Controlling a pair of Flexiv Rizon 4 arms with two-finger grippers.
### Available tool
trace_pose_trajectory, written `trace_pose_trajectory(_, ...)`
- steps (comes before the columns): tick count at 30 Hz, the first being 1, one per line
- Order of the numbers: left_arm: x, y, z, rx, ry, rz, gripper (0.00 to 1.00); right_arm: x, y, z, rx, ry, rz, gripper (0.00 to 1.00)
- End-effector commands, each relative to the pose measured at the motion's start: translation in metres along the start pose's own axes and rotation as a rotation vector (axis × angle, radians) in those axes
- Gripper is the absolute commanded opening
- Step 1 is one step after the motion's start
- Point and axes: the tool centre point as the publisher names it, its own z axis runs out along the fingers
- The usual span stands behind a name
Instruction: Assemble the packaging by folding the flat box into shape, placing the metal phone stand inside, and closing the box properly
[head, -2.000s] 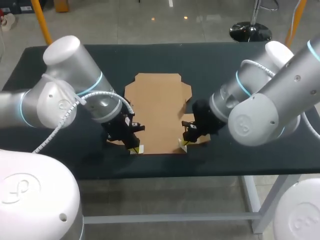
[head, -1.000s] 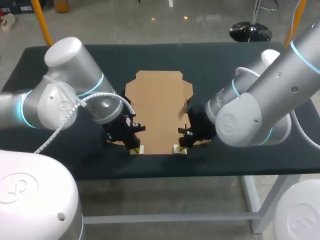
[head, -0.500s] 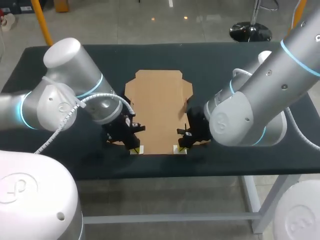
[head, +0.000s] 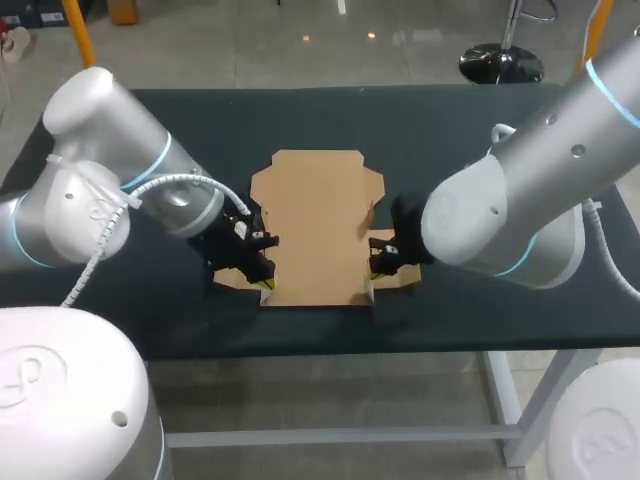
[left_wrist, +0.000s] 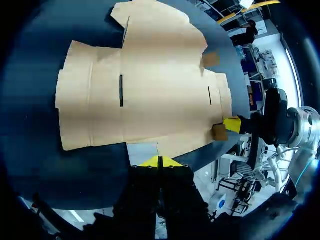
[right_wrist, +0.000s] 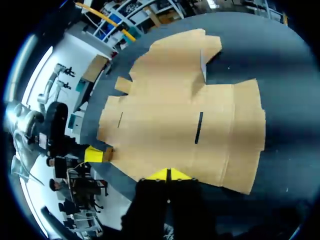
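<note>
Box (head: 318, 225) lies flat; left pincer (left_wrist: 160, 162) and right pincer (right_wrist: 168, 175) closed at its edge

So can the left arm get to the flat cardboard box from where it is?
Probably yes. The left gripper is right at the near edge of the flat box, with nothing between them. The right gripper sits at the other near corner, out of its way.

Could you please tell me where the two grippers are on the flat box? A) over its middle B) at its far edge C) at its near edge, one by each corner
C: the left gripper and the right gripper sit at the near edge of the flat box, by opposite corners.
</note>
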Motion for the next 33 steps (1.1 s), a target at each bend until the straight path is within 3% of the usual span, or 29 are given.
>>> trace_pose_trajectory(1, -0.006, -0.005, -0.017, -0.008, 0.020, 0.004, 0.00, -0.009, 0.011, -0.026, 0.033, 0.181, 0.003, 0.00)
trace_pose_trajectory(4, -0.004, -0.008, -0.024, -0.003, 0.022, 0.011, 0.00, -0.011, 0.018, -0.036, 0.032, 0.194, 0.003, 0.00)
trace_pose_trajectory(5, -0.004, -0.008, -0.025, -0.003, 0.022, 0.012, 0.05, -0.012, 0.020, -0.038, 0.035, 0.199, 0.002, 0.00)
trace_pose_trajectory(6, -0.004, -0.010, -0.028, -0.001, 0.024, 0.013, 0.32, -0.013, 0.021, -0.041, 0.034, 0.203, 0.003, 0.07)
trace_pose_trajectory(9, -0.003, -0.012, -0.033, 0.003, 0.026, 0.015, 0.80, -0.015, 0.028, -0.051, 0.024, 0.221, 0.008, 0.31)
trace_pose_trajectory(11, -0.004, -0.013, -0.036, 0.008, 0.029, 0.017, 1.00, -0.016, 0.031, -0.054, 0.022, 0.235, 0.011, 0.46)
trace_pose_trajectory(12, -0.004, -0.014, -0.039, 0.012, 0.034, 0.018, 1.00, -0.017, 0.033, -0.057, 0.022, 0.233, 0.013, 0.84)
trace_pose_trajectory(13, -0.004, -0.014, -0.041, 0.015, 0.037, 0.019, 1.00, -0.017, 0.035, -0.059, 0.020, 0.231, 0.015, 1.00)
trace_pose_trajectory(24, -0.010, -0.029, -0.079, 0.032, 0.118, 0.018, 1.00, -0.023, 0.063, -0.090, -0.012, 0.260, 0.041, 1.00)
trace_pose_trajectory(33, -0.010, -0.029, -0.079, 0.032, 0.118, 0.018, 1.00, -0.023, 0.068, -0.098, -0.015, 0.258, 0.070, 1.00)
